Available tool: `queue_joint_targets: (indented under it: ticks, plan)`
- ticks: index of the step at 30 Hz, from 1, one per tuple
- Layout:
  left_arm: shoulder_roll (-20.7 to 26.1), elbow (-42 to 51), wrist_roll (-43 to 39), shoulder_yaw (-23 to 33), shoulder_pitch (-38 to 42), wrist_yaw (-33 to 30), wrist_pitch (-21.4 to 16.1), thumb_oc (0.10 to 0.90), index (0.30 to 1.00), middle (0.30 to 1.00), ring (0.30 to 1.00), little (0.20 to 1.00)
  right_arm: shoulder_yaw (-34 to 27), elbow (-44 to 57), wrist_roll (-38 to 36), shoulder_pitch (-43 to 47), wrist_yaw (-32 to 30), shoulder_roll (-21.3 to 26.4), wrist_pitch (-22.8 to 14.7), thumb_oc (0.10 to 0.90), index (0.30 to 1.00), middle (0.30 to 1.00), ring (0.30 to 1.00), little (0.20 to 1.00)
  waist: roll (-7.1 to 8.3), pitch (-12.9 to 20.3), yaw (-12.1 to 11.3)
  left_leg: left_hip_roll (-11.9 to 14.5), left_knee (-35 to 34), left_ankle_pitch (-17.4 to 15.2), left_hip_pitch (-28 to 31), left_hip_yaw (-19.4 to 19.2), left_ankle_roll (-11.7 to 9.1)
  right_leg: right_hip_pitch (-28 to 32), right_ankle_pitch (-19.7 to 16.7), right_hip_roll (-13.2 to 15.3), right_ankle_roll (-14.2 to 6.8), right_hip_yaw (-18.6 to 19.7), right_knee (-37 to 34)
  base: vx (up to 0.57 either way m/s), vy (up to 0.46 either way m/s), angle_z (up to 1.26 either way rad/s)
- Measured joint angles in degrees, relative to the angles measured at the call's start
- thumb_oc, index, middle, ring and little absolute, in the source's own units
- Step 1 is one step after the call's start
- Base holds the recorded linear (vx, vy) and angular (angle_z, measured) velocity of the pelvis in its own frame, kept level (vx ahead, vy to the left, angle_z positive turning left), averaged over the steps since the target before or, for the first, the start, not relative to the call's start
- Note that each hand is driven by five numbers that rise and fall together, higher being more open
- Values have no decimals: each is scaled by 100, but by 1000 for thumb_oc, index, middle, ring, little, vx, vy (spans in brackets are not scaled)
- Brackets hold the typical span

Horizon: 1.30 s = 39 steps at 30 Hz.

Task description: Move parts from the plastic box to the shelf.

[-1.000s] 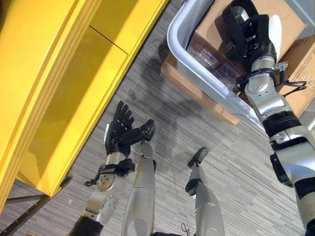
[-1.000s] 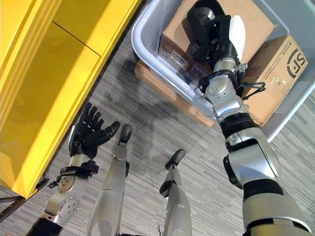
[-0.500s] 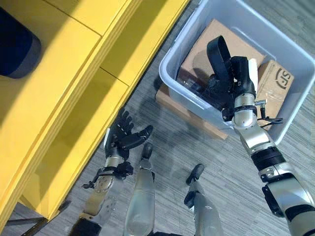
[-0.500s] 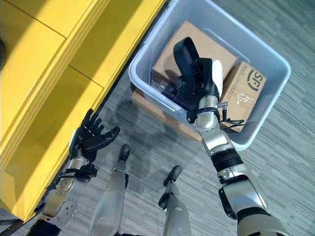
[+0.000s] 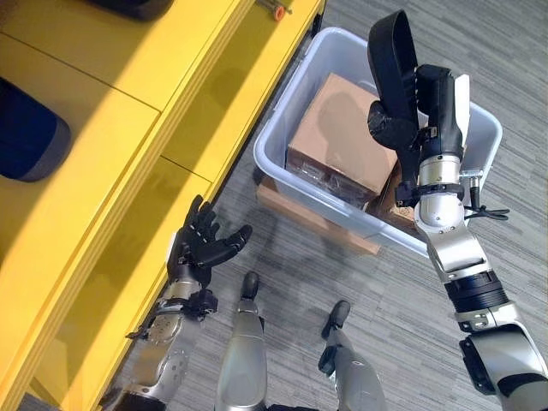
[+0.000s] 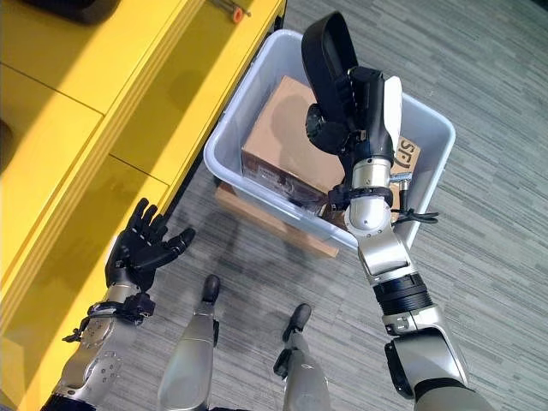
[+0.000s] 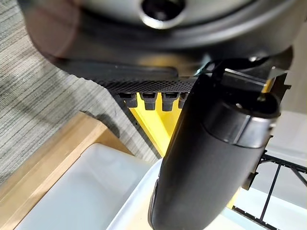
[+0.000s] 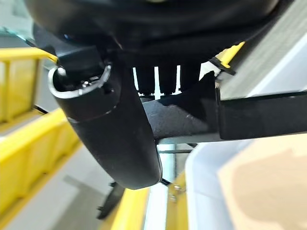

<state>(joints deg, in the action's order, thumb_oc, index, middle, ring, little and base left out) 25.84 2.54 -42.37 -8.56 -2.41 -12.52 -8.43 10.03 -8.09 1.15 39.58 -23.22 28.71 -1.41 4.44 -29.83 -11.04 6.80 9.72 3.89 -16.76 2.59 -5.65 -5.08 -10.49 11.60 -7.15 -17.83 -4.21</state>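
Part [image 5: 396, 64] lifted higher, right robot hand [image 5: 428, 103] raised

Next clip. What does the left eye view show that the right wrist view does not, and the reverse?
Left eye view: the open left hand beside the yellow shelf, a dark blue rounded object on that shelf, and the wooden board under the grey plastic box. Right wrist view: a close look at the fingers of the right hand curled against the black curved part. Both: the right hand holding that part above the box, the brown cardboard box inside, the shelf.
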Motion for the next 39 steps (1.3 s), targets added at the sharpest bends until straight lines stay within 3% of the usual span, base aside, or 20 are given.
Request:
queue_joint_targets:
  ticks: [6, 11, 14, 18, 26, 31, 39]
  plan:
    - [-29, 45, 1, 59, -282, 213, 114, 900, 1000, 1000, 1000, 1000, -65, 733, 114, -342, 326, 302, -88, 400, 300, 300, 300, 300, -171, 291, 96, 14, -92, -73, 365, -44, 44, 298, 68, 10, -14, 37, 18, 21, -3, -1]
    - [-27, 38, 57, 187, -464, 368, 236, 900, 1000, 1000, 1000, 1000, -209, 998, 79, -857, 706, 406, -229, 400, 300, 300, 300, 300, -179, 735, 250, 19, -171, -73, 432, -105, 51, 301, 93, 23, 3, 87, 18, -3, 4, -5]
    - [-183, 30, 103, 392, -634, 480, 245, 900, 1000, 1000, 1000, 1000, -252, 1286, -198, -1494, 1192, 501, -318, 400, 300, 300, 300, 300, -164, 1059, 375, 31, -430, -4, 760, -359, 0, 390, 61, 39, -37, 312, -35, -27, 2, -34]
    - [-276, 19, 124, 459, -663, 577, 252, 900, 1000, 1000, 1000, 1000, -364, 1377, -415, -1831, 1496, 648, -335, 400, 300, 300, 300, 300, -170, 1202, 577, 108, -620, 33, 1026, -500, -22, 461, 56, -27, -34, 430, -63, -8, -4, -19]
    - [-234, 49, 1190, 1229, -629, 524, 198, 900, 1000, 1000, 1000, 1000, -765, 1523, -720, -2792, 2170, 1327, -474, 400, 300, 300, 300, 300, -201, 1659, 897, 291, -1128, 152, 1581, -851, -77, 575, 87, -186, 18, 755, -68, -6, -14, -23]
    - [-214, 135, 1663, 1376, -445, 406, 15, 900, 1000, 1000, 1000, 1000, -1045, 1597, -1040, -3495, 2504, 1343, -485, 400, 300, 300, 300, 300, -313, 2017, 1113, 342, -1315, 193, 1819, -926, -93, 683, 167, -219, 12, 799, -73, 10, -5, -8]
    - [402, 389, 2917, 1570, -60, 261, -399, 900, 1000, 1000, 1000, 1000, -1080, 1691, -1964, -3693, 3160, 1458, -491, 400, 300, 300, 300, 300, -363, 2185, 1244, 366, -1351, 194, 1902, -1023, -98, 699, 163, -249, 17, 895, -71, 1, 6, -5]
